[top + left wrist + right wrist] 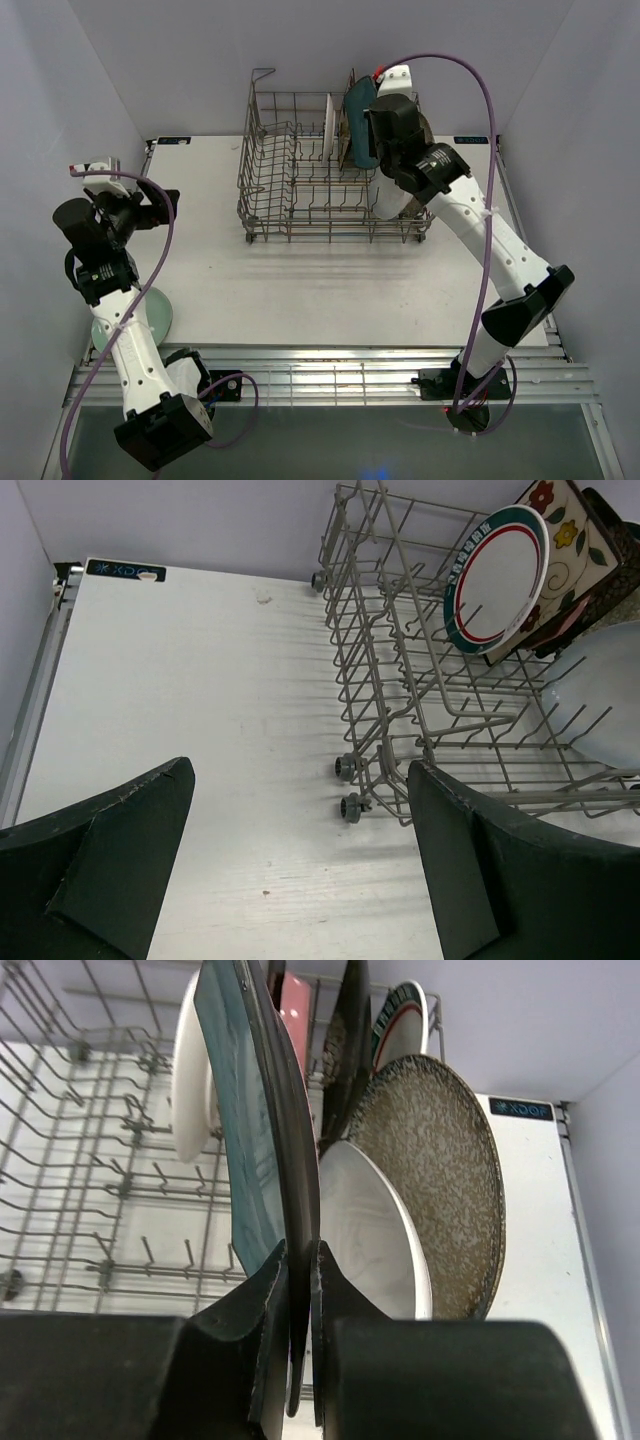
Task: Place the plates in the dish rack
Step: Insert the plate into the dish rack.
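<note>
Rack (330,233) grey metal wire; teal plate (245,1140) glossy; speckled plate (440,1170) rough-lkg; table (300,290) matt wht.

Grey wire is forming the dish rack (262,190), which is standing on a white table (330,290). The teal square plate (245,1140) is showing a dark edge. The speckled round plate (440,1150) is showing fine brown-grey flecks, and the plain white plate (370,1230) is gleaming. The banded round plate (497,578) is wearing red and teal rim rings on white. The cream square plate (570,520) is bearing red and yellow flowers. The pale green plate (160,315) is showing no pattern.
</note>
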Robot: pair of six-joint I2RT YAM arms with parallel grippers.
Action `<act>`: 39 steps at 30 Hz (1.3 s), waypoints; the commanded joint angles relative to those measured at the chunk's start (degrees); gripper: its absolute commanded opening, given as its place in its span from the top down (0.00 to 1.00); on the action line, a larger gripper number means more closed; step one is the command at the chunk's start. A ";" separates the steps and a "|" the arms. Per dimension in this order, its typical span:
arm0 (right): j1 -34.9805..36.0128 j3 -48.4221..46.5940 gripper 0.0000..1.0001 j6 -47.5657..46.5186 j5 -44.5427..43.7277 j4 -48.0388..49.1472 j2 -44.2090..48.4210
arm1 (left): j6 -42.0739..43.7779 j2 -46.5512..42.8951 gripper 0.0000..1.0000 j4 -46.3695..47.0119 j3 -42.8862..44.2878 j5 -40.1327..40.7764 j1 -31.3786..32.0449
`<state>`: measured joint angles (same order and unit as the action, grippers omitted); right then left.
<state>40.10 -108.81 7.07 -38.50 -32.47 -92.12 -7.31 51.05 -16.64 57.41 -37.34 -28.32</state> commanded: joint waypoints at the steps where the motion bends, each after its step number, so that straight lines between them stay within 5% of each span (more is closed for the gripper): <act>1: -0.02 -8.24 0.92 0.93 -5.79 -1.69 -2.01 | 1.51 -0.86 0.02 1.26 -1.59 0.96 0.19; 39: -1.69 -2.90 0.92 3.83 -7.99 -9.98 -9.05 | 2.74 -0.77 0.02 2.84 -5.73 0.34 0.19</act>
<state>39.42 -110.56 9.32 -43.70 -48.53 -102.50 -5.34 51.31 -14.57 52.80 -36.62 -28.32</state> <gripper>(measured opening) 0.122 0.976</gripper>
